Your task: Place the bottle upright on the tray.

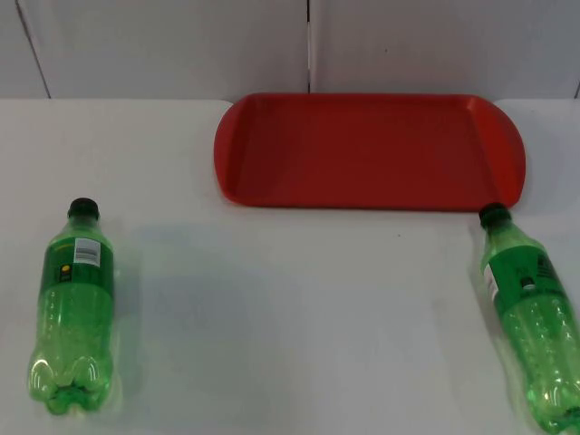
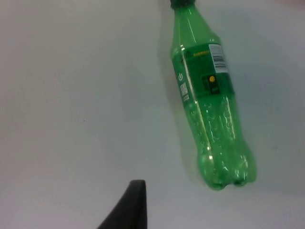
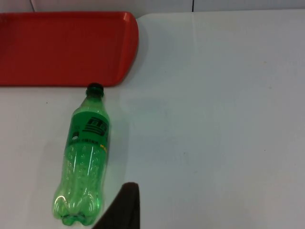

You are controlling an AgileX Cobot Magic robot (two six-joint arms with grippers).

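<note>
two green bottles (image 1: 72,313) (image 1: 535,317) lying, red tray (image 1: 370,150)

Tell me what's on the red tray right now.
Nothing: the tray shows bare red floor across its whole surface, with nothing covering any part of it. Both green bottles lie on their sides on the table, the left bottle far off, the right bottle with its cap near the tray's corner.

We see a tray (image 1: 372,149) at the back of the table (image 1: 290,317), against the wall. One bottle (image 1: 74,313) lies on its side at the table's left, well apart from the tray. A second bottle (image 1: 535,317) lies at the right, its cap just beside the tray's near right corner.
</note>
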